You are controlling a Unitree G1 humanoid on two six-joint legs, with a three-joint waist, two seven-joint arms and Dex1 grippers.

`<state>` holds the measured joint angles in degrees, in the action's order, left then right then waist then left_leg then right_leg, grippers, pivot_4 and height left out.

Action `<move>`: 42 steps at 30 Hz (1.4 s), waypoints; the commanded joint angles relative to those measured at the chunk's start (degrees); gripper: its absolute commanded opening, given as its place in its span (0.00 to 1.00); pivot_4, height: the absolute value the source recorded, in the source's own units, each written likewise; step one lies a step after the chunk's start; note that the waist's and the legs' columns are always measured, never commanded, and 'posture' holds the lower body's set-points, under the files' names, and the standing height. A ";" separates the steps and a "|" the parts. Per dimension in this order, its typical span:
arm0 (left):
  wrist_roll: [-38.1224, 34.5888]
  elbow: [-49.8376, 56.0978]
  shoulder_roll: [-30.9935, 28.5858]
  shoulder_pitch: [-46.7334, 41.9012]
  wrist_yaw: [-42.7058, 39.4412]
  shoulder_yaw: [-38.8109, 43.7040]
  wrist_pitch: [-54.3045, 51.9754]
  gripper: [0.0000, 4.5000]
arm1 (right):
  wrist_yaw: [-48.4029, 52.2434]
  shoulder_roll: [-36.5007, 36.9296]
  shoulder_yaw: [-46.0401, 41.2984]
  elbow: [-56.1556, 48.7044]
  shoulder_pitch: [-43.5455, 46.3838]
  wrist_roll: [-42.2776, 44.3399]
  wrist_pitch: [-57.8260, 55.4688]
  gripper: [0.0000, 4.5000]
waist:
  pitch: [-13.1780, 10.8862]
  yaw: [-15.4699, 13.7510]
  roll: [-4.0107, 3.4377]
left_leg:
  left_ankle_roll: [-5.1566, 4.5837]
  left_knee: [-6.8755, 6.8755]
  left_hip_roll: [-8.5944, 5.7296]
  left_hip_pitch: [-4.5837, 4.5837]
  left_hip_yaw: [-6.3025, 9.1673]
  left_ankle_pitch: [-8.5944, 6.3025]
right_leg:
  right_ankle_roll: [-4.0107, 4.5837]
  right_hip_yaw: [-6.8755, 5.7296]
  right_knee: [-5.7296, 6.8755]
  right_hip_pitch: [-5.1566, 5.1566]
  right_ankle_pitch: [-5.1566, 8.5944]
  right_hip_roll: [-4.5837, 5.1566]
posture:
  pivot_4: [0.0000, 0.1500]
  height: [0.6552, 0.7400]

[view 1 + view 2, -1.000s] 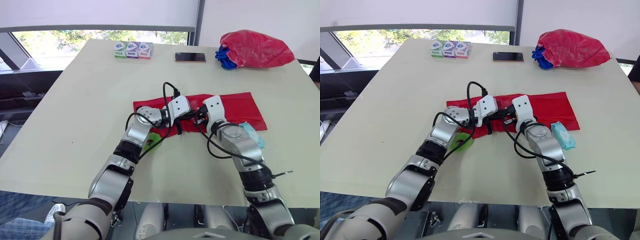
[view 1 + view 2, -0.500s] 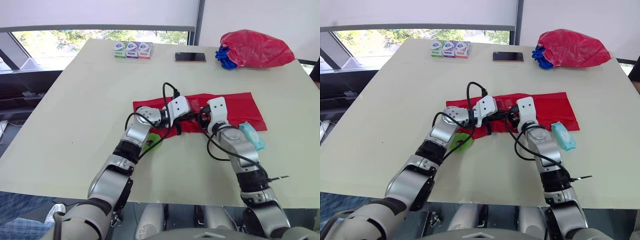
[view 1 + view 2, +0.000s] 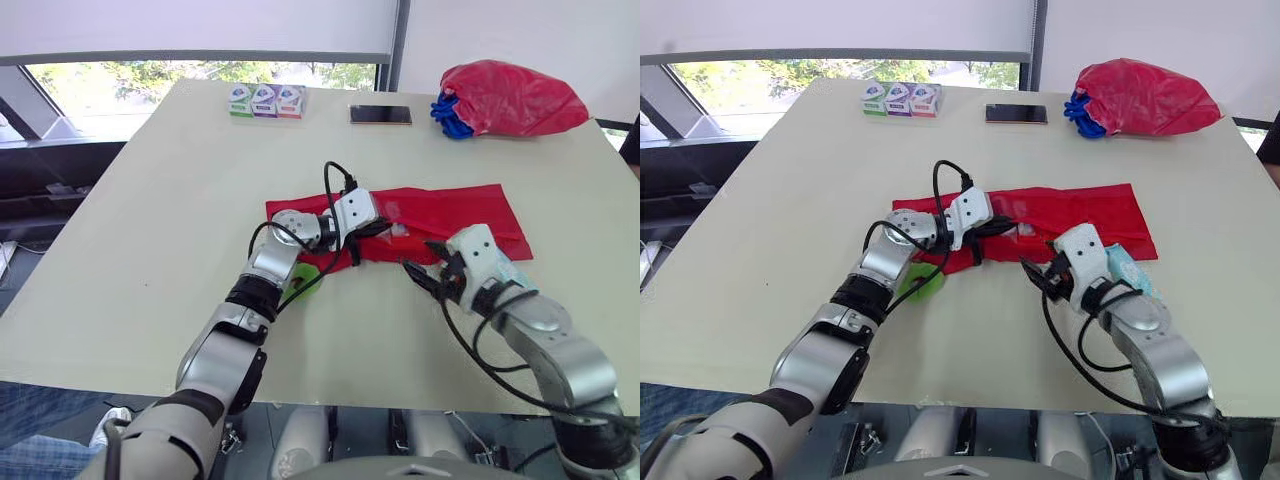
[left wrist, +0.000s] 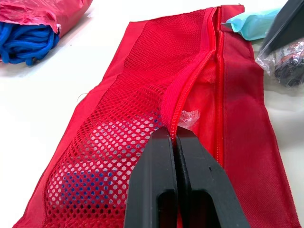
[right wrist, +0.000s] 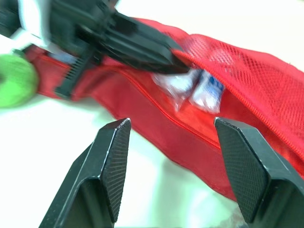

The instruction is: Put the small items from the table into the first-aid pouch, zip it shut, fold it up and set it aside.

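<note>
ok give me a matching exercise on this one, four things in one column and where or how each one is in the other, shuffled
Things:
A. left hand
B. right hand
C. phone
D. green roll

Places or states:
1. open, just off the near edge of the pouch
2. far side of the table, between the boxes and the red bag
3. shut on the pouch's zip edge
4. lying by the pouch's near left corner

Pairs: A-3, B-1, C-2, D-4
</note>
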<state>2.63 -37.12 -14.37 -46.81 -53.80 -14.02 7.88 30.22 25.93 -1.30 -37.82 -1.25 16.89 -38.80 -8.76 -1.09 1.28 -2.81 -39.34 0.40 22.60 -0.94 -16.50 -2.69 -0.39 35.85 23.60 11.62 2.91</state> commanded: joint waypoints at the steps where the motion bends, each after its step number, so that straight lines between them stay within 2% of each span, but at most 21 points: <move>1: -0.42 -0.24 -0.79 -0.69 -0.10 0.77 1.72 0.00 | 8.92 5.64 -14.23 -2.80 -10.14 3.08 9.06 0.66 | 0.03 0.03 0.05 | -0.03 0.00 -0.02 0.02 0.09 -0.02 | -0.03 0.02 0.00 -0.04 0.02 -0.01 | 1.00 1.00; 4: -0.42 -1.52 -0.89 -1.29 -0.18 0.75 2.42 0.00 | 17.36 5.38 -28.33 -0.77 -17.08 12.26 17.17 0.82 | 0.03 0.22 0.03 | -0.09 -0.01 -0.04 -0.02 -0.05 -0.05 | -0.04 0.18 -0.02 -0.03 0.01 -0.01 | 1.00 1.00; 5: -0.41 -2.02 -0.91 -1.56 -0.18 0.78 2.68 0.00 | 19.38 5.46 -31.52 -0.22 -18.82 14.20 19.23 0.94 | 0.03 0.30 0.02 | -0.10 -0.01 -0.02 -0.03 -0.04 -0.06 | -0.04 0.18 -0.01 -0.04 0.02 -0.04 | 1.00 1.00; 6: -0.40 -2.44 -0.91 -1.78 -0.18 0.82 2.91 0.00 | 20.72 5.81 -33.43 0.19 -20.20 14.97 20.73 0.99 | 0.03 0.39 0.02 | -0.10 -0.01 -0.01 -0.06 -0.05 -0.06 | -0.04 0.18 -0.01 -0.05 0.02 -0.05 | 1.00 1.00; 12: -0.32 -4.21 -1.09 -2.57 -0.22 0.97 3.96 0.00 | 28.26 7.50 -46.75 2.37 -30.28 21.92 24.36 0.99 | 0.04 0.30 0.01 | -0.08 0.00 0.14 -0.26 -0.17 -0.05 | -0.04 0.28 0.04 -0.13 0.03 -0.14 | 1.00 1.00; 17: -0.18 -5.52 -1.39 -3.28 -0.63 0.93 4.58 0.00 | 29.64 8.91 -55.70 3.72 -34.50 29.54 22.54 0.99 | 0.04 0.24 0.01 | -0.10 0.00 0.14 -0.25 -0.27 -0.06 | -0.03 0.39 0.01 -0.12 0.02 -0.10 | 1.00 1.00; 21: -0.05 -7.07 -1.51 -4.15 -0.80 1.02 5.28 0.00 | 32.42 9.96 -59.02 5.65 -37.88 30.19 23.30 0.99 | 0.04 0.22 0.02 | -0.09 0.02 0.15 -0.25 -0.25 -0.06 | -0.02 0.38 0.01 -0.12 0.03 -0.10 | 1.00 1.00; 25: 0.09 -8.32 -1.33 -4.72 -0.78 0.97 6.06 0.00 | 33.21 10.98 -58.21 6.73 -38.20 29.00 24.18 0.99 | 0.04 0.27 0.02 | -0.10 0.02 0.16 -0.24 -0.27 -0.06 | -0.02 0.40 0.01 -0.10 0.04 -0.09 | 1.00 1.00; 32: 0.28 -9.38 -1.08 -5.07 -0.20 1.23 7.10 0.00 | 30.12 12.04 -47.41 4.60 -32.96 21.94 26.43 0.99 | 0.05 0.25 -0.01 | -0.09 0.01 0.17 -0.25 -0.30 -0.06 | 0.05 0.41 0.01 -0.07 0.08 -0.10 | 1.00 1.00; 36: 0.03 -8.84 -1.81 -4.80 -0.48 1.57 7.31 0.00 | 22.82 13.87 -34.24 3.80 -24.77 12.85 25.03 0.99 | 0.05 0.39 0.01 | -0.09 0.00 0.15 -0.18 -0.27 -0.06 | -0.02 0.39 0.01 -0.03 0.03 -0.10 | 1.00 1.00; 39: -0.60 -7.92 -2.89 -3.91 -1.71 1.94 7.60 0.00 | 20.74 14.64 -25.52 4.30 -18.02 10.37 23.55 0.99 | 0.05 0.32 -0.02 | -0.09 -0.02 0.14 -0.21 -0.31 -0.05 | -0.02 0.42 0.03 -0.03 0.02 -0.10 | 1.00 1.00; 42: -0.92 -7.44 -3.41 -3.44 -2.46 2.10 7.75 0.00 | 19.09 14.84 -21.88 5.10 -14.74 8.49 23.02 0.99 | 0.05 0.20 -0.02 | -0.08 0.00 0.14 -0.19 -0.26 -0.05 | -0.01 0.39 0.04 -0.02 0.02 -0.13 | 1.00 1.00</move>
<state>2.73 -46.63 -16.82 -49.99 -55.94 -13.45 14.53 50.67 40.18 -23.40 -32.51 -16.54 26.42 -15.54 -8.71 -0.89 1.26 -2.90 -39.34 0.53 22.43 -1.17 -16.55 -2.70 -0.02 35.89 23.57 11.64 2.78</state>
